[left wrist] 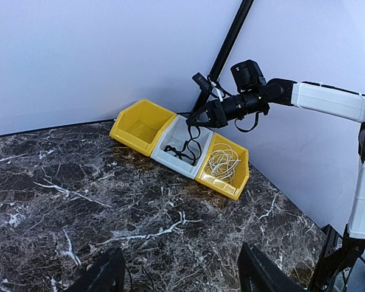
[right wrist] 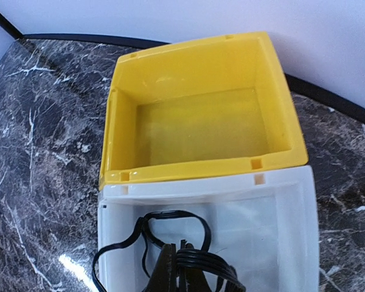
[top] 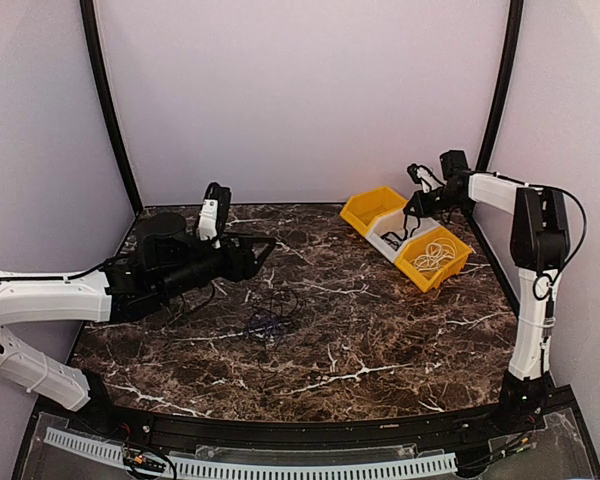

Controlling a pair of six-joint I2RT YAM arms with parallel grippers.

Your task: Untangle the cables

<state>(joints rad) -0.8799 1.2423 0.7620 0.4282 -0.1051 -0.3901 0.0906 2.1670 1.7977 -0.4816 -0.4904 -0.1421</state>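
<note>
A loose clump of thin black cables [top: 270,322] lies on the marble table, just in front of my left gripper [top: 265,252]. That gripper [left wrist: 182,277] is open, with only bare tabletop between its fingers [left wrist: 103,275]. My right gripper [right wrist: 184,267] is shut on a coil of black cable [right wrist: 170,219]. It holds the coil over the white middle bin [right wrist: 292,213], and loops of black cable [left wrist: 187,147] hang down into that bin. The same right gripper [left wrist: 201,115] also shows at the back right [top: 412,210]. A white cable [left wrist: 222,161] lies coiled in the nearest yellow bin [top: 450,270].
Three bins stand in a diagonal row at the back right. The far yellow bin [right wrist: 201,121] has nothing in it. Behind them the grey walls meet at a black corner post [top: 500,90]. A slotted white rail [top: 280,465] runs along the table's near edge.
</note>
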